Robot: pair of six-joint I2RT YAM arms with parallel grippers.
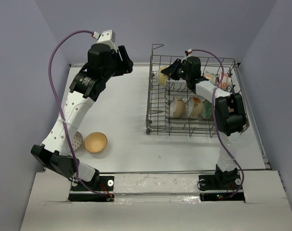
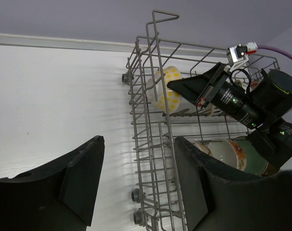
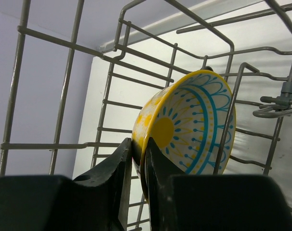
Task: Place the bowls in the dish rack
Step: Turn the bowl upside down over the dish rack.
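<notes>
Big grey wire dish rack [image 1: 150, 103]: tall sides, upright prongs, stands flat.

Yellow round bowl with blue lines [image 3: 189, 125]: up on edge, tilted, in rack's far left corner, among prongs.

Row near rack's front, all on edge, close together: white bowl [image 1: 176, 107], cream flowery bowl [image 1: 196, 107], teal bowl [image 1: 207, 109].

Red-patterned bowl [image 1: 223, 79]: rack's far right, mostly hidden.

Tan bowl [image 1: 96, 142]: left of rack, well apart, open side up.

Small patterned bowl [image 1: 77, 140]: just beside tan bowl, farther from rack, half hidden.
</notes>
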